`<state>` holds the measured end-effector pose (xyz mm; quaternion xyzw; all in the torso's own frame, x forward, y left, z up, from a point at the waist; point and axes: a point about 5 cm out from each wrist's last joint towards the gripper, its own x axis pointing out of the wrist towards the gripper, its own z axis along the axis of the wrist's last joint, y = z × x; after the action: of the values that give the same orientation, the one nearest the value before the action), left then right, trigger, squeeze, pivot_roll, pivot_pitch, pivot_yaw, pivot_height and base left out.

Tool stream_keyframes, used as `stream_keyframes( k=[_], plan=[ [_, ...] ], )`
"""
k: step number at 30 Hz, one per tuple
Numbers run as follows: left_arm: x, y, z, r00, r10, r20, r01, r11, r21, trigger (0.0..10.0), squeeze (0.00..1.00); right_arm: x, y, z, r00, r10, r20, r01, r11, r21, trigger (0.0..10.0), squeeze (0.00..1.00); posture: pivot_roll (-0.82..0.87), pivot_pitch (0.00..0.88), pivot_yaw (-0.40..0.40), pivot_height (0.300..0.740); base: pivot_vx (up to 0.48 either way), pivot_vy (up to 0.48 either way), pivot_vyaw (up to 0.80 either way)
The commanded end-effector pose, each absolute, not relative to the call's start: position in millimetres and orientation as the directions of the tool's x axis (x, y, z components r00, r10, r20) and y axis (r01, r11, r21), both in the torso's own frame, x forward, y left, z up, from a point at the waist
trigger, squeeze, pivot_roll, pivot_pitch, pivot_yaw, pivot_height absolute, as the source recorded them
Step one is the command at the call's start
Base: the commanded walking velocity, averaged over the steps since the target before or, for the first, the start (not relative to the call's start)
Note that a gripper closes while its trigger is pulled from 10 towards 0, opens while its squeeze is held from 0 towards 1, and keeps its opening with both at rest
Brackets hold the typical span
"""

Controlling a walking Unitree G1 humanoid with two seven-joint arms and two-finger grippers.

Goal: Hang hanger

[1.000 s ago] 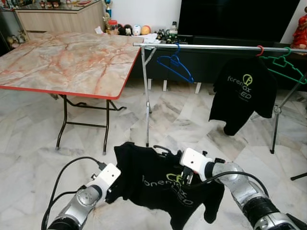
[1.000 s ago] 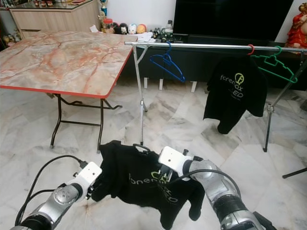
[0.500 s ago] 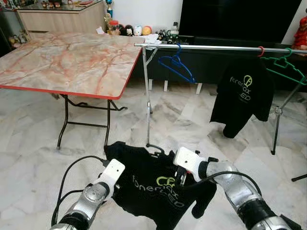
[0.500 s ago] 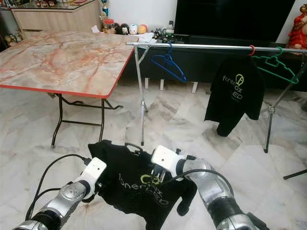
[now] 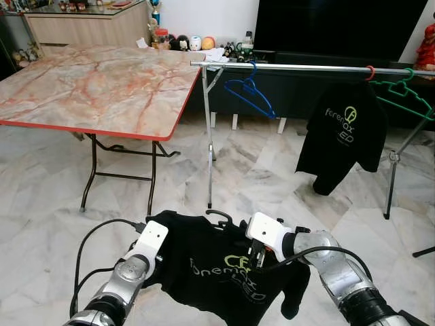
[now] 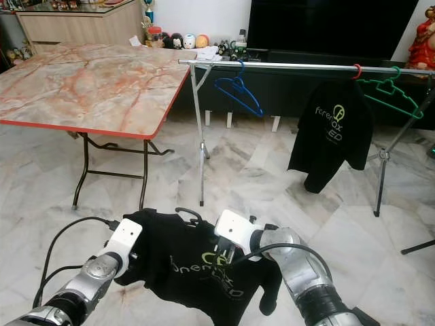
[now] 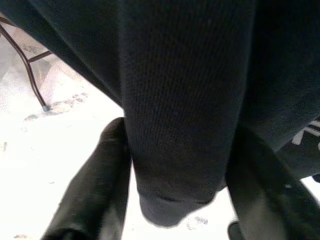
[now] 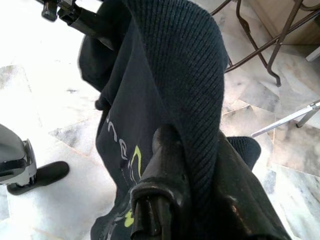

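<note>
Closest to the camera, two silver robot arms hold a black T-shirt (image 5: 217, 265) with a yellow and white logo, spread between them above the marble floor (image 5: 41, 224). The left gripper (image 7: 170, 165) has its two black fingers (image 7: 95, 190) on either side of a fold of the shirt's dark knit, at the shirt's left shoulder. The right gripper (image 8: 192, 165) has its fingers clamped together on the fabric near the chest logo. A dark hanger hook (image 5: 219, 214) sticks up from the shirt's collar, between the two arms.

Beyond the shirt, to the left, stands a folding table with a red-edged marble-pattern surface (image 5: 102, 81) on black legs. Straight ahead and running right is a silver clothes rail (image 5: 306, 68) on metal legs. On the rail hang a bare blue hanger (image 5: 249, 94), then a second black logo T-shirt (image 5: 343, 136) on a red hook, then a bare green hanger (image 5: 402, 94) at the far right.

Behind the rail is a dark television (image 5: 340, 30) on a low cabinet, with small figurines (image 5: 187, 43) lined up against the wall, and a wooden sideboard (image 5: 81, 24) at far left.
</note>
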<state>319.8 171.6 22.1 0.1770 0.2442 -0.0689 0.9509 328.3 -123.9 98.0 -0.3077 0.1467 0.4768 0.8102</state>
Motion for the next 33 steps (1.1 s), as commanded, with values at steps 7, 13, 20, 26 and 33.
stream_keyframes(
  k=[7,13,20,26,33],
  plan=[
    [320.2,169.1,21.7,0.866,-0.068,-0.495,0.226,0.937,0.267,0.0,0.0,327.3,-118.8,107.9,0.498,0.713,-0.493,-0.864,0.363,-0.348,10.0,0.0,0.0,0.05,-0.002,0.74,0.0,0.0,0.0],
    [319.7,168.0,21.9,0.868,-0.086,-0.489,0.247,0.929,0.275,0.0,0.0,325.7,-120.6,105.2,0.501,0.703,-0.505,-0.864,0.371,-0.34,10.0,0.0,0.0,0.053,-0.002,0.74,0.0,0.0,0.0],
    [319.6,168.5,21.9,0.868,-0.086,-0.489,0.251,0.925,0.284,0.0,0.0,324.9,-121.5,102.9,0.5,0.695,-0.516,-0.865,0.373,-0.336,10.0,0.0,0.0,0.056,0.0,0.74,0.0,0.0,0.0],
    [318.1,167.5,20.5,0.863,-0.103,-0.494,0.269,0.922,0.278,0.0,0.0,325.9,-123.5,103.7,0.508,0.688,-0.518,-0.861,0.38,-0.339,10.0,0.0,0.0,0.058,0.002,0.74,0.0,0.0,0.0],
    [318.1,165.7,20.3,0.858,-0.117,-0.499,0.282,0.921,0.269,0.0,0.0,325.3,-124.0,100.6,0.513,0.679,-0.524,-0.858,0.385,-0.341,10.0,0.0,0.0,0.058,0.004,0.74,0.0,0.0,0.0]
  ],
)
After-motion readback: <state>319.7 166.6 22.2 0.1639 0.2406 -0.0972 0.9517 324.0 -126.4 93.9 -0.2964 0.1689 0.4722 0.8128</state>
